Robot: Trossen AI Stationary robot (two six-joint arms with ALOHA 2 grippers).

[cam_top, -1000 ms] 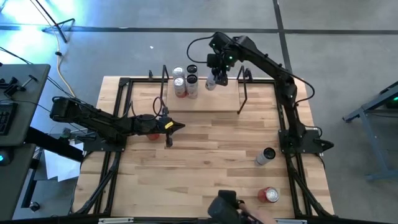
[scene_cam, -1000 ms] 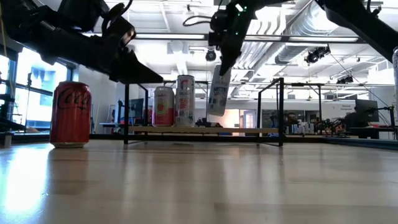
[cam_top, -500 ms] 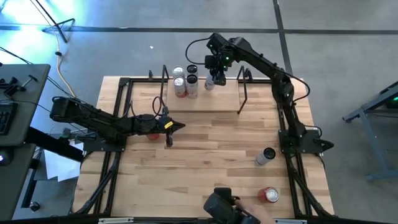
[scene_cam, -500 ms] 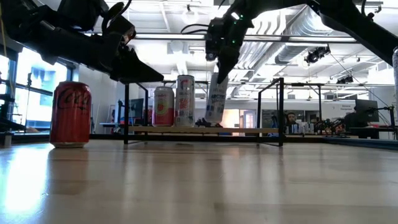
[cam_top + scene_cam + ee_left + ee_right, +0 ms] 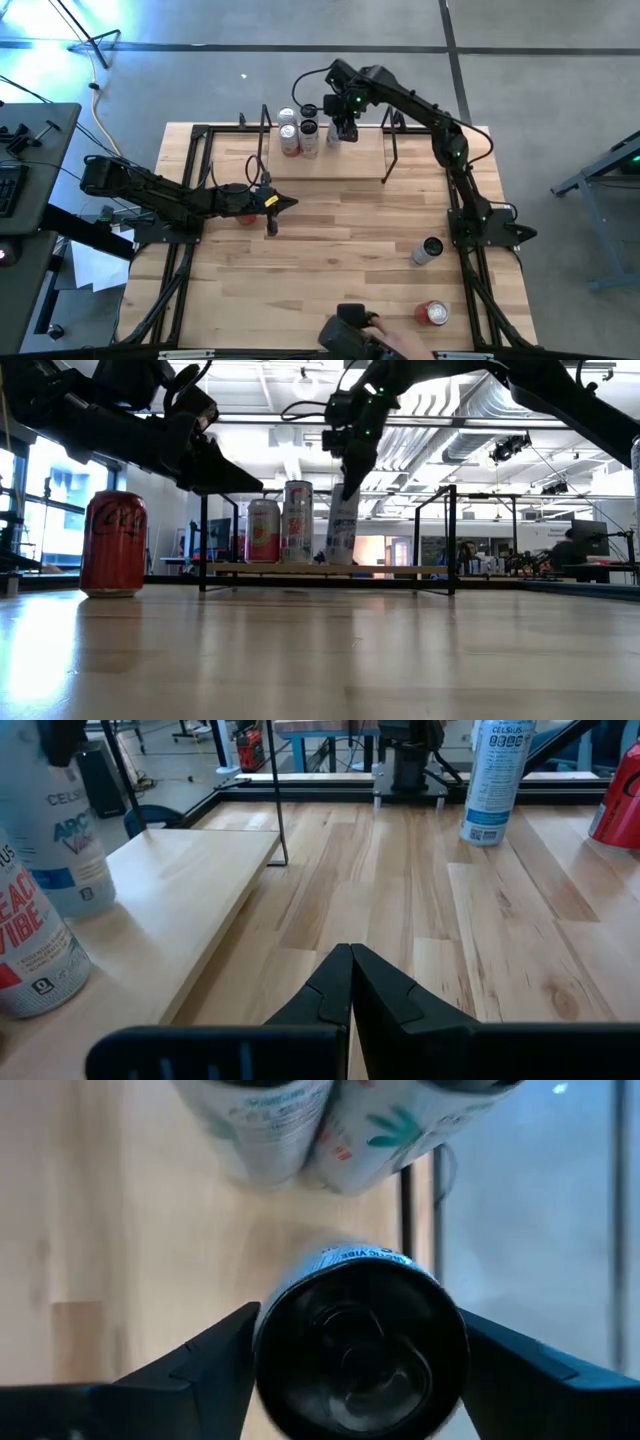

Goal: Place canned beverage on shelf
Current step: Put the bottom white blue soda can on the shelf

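The shelf (image 5: pixel 340 160) is a low light-wood plank with black rod uprights at the table's far side; it also shows in the low view (image 5: pixel 400 569). Other cans (image 5: pixel 280 522) stand on its left part. My right gripper (image 5: pixel 343 115) is letting go of a white can (image 5: pixel 343 535) beside them, over the plank. The right wrist view looks down on the can's dark top (image 5: pixel 360 1350). My left gripper (image 5: pixel 285 204) is shut and empty above the table's left middle, next to a red cola can (image 5: pixel 113 545). My right gripper has the white can's upper wall (image 5: pixel 270 1320) between its two opening fingers (image 5: pixel 205 1360), one on either side, just under the top. The fingers come from above, pointing down. The can stands about upright, its base (image 5: pixel 341 560) down at the plank beside the other cans.
A white can with a dark top (image 5: pixel 427 250) and a red can (image 5: pixel 436 314) stand at the table's right near part. A person's hand with a dark object (image 5: pixel 360 335) is at the near edge. The shelf's right part (image 5: pixel 365 160) is bare wood.
My right gripper has gone down and a little toward the table's left edge with the white can. The can hung tilted above the plank and now stands about upright at plank level, close to the other cans.
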